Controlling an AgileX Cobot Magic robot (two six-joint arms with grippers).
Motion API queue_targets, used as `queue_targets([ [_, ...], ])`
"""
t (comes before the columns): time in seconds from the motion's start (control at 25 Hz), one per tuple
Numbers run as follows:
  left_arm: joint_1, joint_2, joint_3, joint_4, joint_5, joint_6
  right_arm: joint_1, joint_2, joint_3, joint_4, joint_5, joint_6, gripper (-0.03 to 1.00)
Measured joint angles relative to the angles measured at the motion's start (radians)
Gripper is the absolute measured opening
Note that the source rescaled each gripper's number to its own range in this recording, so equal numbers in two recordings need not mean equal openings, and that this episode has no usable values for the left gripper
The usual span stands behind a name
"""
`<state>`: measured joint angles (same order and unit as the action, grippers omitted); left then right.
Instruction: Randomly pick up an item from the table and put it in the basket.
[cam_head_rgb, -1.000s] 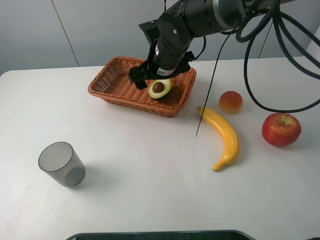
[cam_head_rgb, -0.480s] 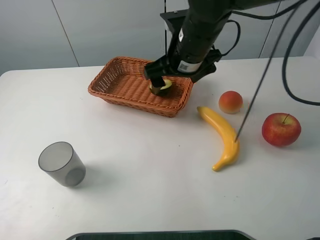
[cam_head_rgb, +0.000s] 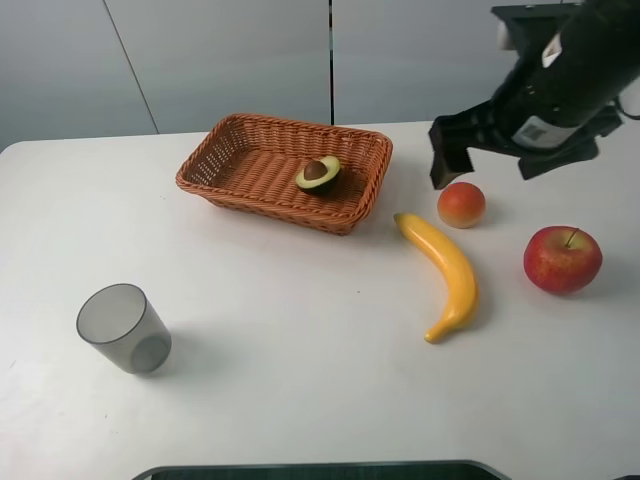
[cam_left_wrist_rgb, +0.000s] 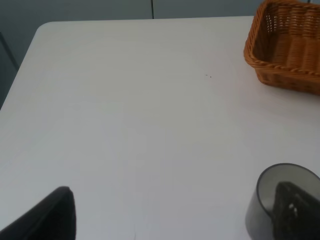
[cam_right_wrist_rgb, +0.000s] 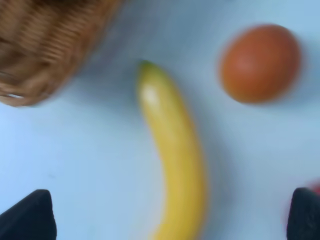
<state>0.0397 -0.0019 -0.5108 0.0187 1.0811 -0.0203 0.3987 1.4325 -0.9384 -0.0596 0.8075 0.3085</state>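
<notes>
The halved avocado (cam_head_rgb: 318, 173) lies cut side up inside the orange-brown wicker basket (cam_head_rgb: 285, 128) at the back of the white table (cam_head_rgb: 300, 350). My right gripper (cam_head_rgb: 488, 160) is open and empty, raised to the right of the basket, above the small orange-red fruit. In the right wrist view the right gripper (cam_right_wrist_rgb: 165, 220) has its fingertips (cam_right_wrist_rgb: 27, 217) wide apart, and a corner of the basket (cam_right_wrist_rgb: 45, 45) shows. My left gripper (cam_left_wrist_rgb: 170, 220) is open and empty over the table's left part. It does not show in the exterior view. The basket's end (cam_left_wrist_rgb: 285, 60) shows in the left wrist view.
A yellow banana (cam_head_rgb: 450, 270) (cam_right_wrist_rgb: 172, 150), a small orange-red fruit (cam_head_rgb: 461, 204) (cam_right_wrist_rgb: 259, 62) and a red apple (cam_head_rgb: 562, 258) lie right of the basket. A grey translucent cup (cam_head_rgb: 123, 328) (cam_left_wrist_rgb: 265, 195) stands front left, beside my left gripper's finger.
My right gripper has let go of the avocado in the basket, risen and moved right, over the orange-red fruit. The avocado now lies free in the basket.
</notes>
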Motion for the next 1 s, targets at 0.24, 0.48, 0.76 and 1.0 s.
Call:
queue_targets([
  [0.24,0.0,0.0,0.0,0.0,0.0,0.0,-0.123,-0.242,0.128,0.0,0.038,-0.058,1.0],
  [0.48,0.0,0.0,0.0,0.0,0.0,0.0,-0.132,-0.521,0.214,-0.002,0.083,-0.066,1.0],
  [0.76,0.0,0.0,0.0,0.0,0.0,0.0,-0.132,-0.869,0.262,-0.004,0.223,-0.102,1.0],
  [1.0,0.0,0.0,0.0,0.0,0.0,0.0,-0.132,-1.126,0.264,-0.004,0.288,-0.146,1.0],
])
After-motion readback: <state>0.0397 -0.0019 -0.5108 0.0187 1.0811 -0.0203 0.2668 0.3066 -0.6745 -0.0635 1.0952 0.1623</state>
